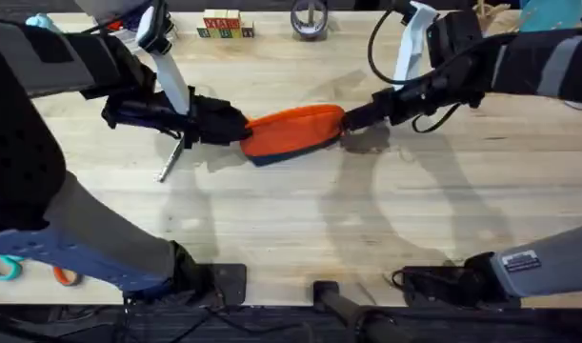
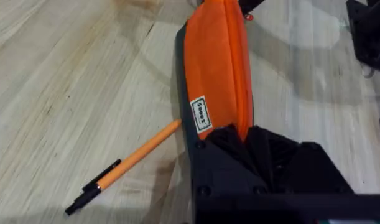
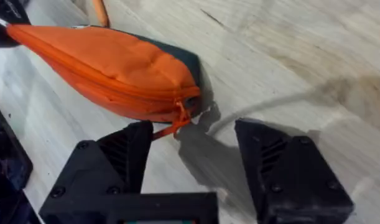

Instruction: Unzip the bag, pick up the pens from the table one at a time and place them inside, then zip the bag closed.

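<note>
Pinching the oval fabric bag (image 2: 217,68), left hand (image 2: 239,140); right hand (image 3: 196,149) spread.

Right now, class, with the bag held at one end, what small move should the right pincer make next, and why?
Probably close on the zipper pull. The right pincer is open beside it, the bag looks zipped, and the left pincer grips the far end.

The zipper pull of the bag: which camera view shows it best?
The right wrist view: the zipper pull hangs at the bag's near end, close and unobstructed. The left wrist view shows it small at the far end; overhead, it cannot be made out.
</note>
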Controlling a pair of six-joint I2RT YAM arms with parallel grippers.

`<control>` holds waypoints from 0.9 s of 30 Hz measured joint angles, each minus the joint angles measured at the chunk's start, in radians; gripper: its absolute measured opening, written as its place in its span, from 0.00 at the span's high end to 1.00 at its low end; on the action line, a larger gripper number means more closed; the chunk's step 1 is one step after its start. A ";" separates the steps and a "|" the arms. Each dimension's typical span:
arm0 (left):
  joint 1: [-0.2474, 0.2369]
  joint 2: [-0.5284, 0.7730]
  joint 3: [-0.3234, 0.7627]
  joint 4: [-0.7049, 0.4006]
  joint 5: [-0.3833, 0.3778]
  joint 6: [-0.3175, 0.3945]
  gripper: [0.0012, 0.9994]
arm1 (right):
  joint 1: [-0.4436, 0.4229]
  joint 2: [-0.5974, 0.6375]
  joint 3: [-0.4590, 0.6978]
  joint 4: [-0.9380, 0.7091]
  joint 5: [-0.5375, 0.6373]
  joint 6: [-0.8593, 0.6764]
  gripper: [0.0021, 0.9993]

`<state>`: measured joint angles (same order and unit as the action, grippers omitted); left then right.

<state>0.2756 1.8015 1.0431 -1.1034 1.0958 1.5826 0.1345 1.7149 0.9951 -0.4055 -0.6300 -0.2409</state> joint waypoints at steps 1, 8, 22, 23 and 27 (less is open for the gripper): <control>0.000 0.000 0.000 0.000 0.000 0.000 0.96 | 0.000 0.000 0.000 0.007 0.000 0.000 0.23; 0.000 0.000 0.000 0.000 0.000 0.000 0.96 | 0.000 0.000 0.000 0.034 0.000 0.000 0.29; 0.000 0.000 0.000 0.000 0.000 0.000 0.96 | 0.002 0.000 0.000 0.035 0.000 0.000 0.32; 0.000 0.000 0.000 0.000 0.000 0.000 0.96 | 0.002 0.000 0.000 0.035 0.000 0.000 0.33; 0.000 0.000 0.000 0.000 0.000 0.000 0.96 | 0.003 0.000 0.000 0.035 -0.001 -0.001 0.51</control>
<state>0.2756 1.8015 1.0435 -1.1036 1.0958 1.5826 0.1375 1.7151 0.9951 -0.3702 -0.6308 -0.2420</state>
